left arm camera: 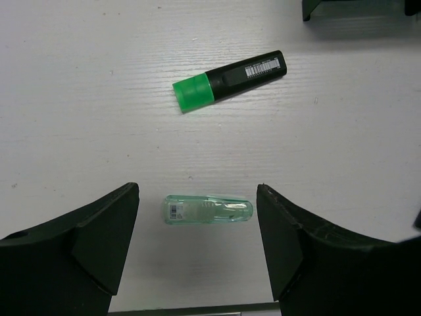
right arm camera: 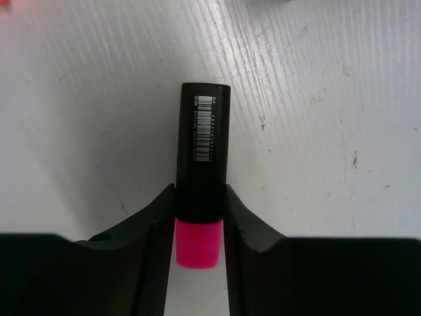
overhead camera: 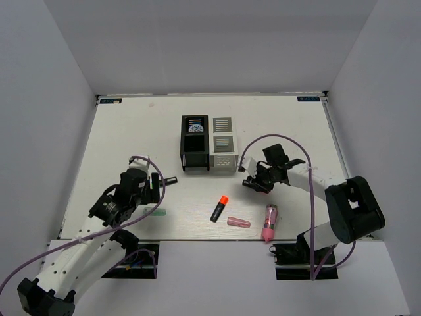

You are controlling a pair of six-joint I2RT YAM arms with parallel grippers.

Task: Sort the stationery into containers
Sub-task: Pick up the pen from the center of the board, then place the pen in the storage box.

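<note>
While pinching the pink-capped highlighter [right arm camera: 204,145] by its cap end in the right gripper [right arm camera: 200,197], with the barrel jutting ahead, risks a swivel and a fumbled drop; holds the left gripper [left arm camera: 197,192] wide near the pale green capsule [left arm camera: 208,210].

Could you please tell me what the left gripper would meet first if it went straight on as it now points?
Most likely the green-capped highlighter lying on the white table ahead of the left gripper, or the bare table by it, though depth is unclear.

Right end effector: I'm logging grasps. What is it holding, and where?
A pink-capped highlighter, pinched on its black barrel just next to the cap.
</note>
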